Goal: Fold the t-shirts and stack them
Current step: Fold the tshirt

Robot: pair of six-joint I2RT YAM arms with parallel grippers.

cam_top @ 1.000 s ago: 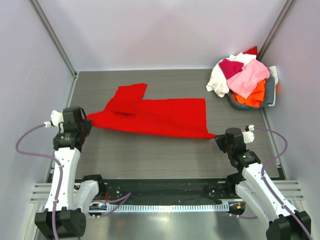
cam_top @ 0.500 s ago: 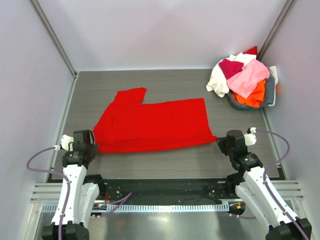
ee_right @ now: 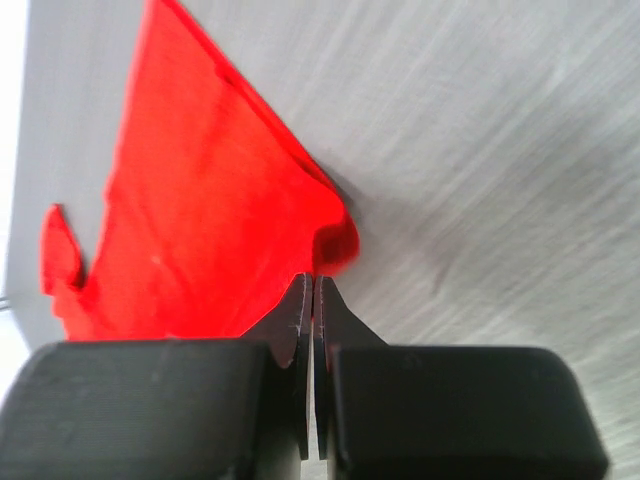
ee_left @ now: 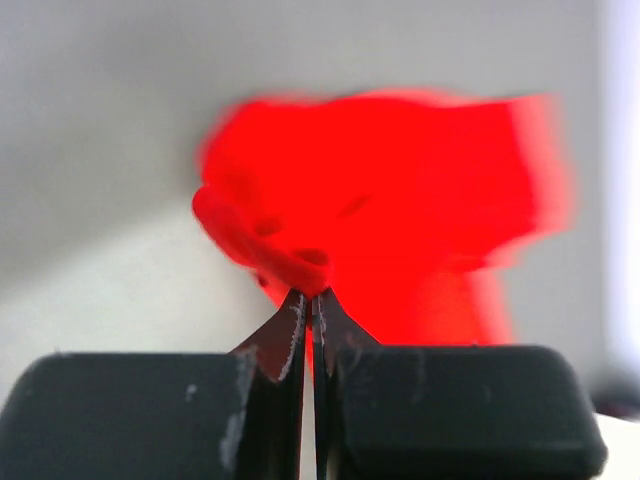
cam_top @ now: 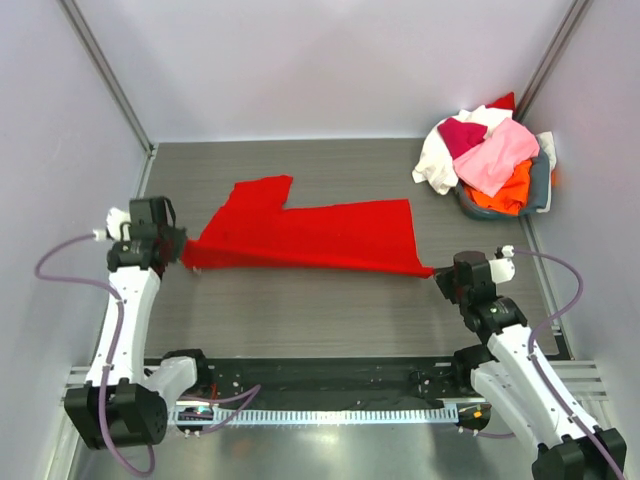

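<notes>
The bright red t-shirt [cam_top: 310, 235] is plain, without print. The desk [cam_top: 330, 310] is dark grey with wood-grain streaks. At far right, a pink t-shirt [cam_top: 497, 155], magenta t-shirt [cam_top: 461, 133], white t-shirt [cam_top: 433, 160] and orange t-shirt [cam_top: 503, 197] fill a grey basket [cam_top: 541, 185]. The left end effector [ee_left: 311, 300] and right end effector [ee_right: 312, 285] are black.

The red t-shirt [cam_top: 310, 235] is stretched across the desk [cam_top: 320, 320]: the left claw [cam_top: 183, 250] clamps its left corner, the right claw [cam_top: 437, 276] its right corner. Other t-shirts [cam_top: 490, 155] are heaped on the grey basket [cam_top: 540, 188], far right.
</notes>
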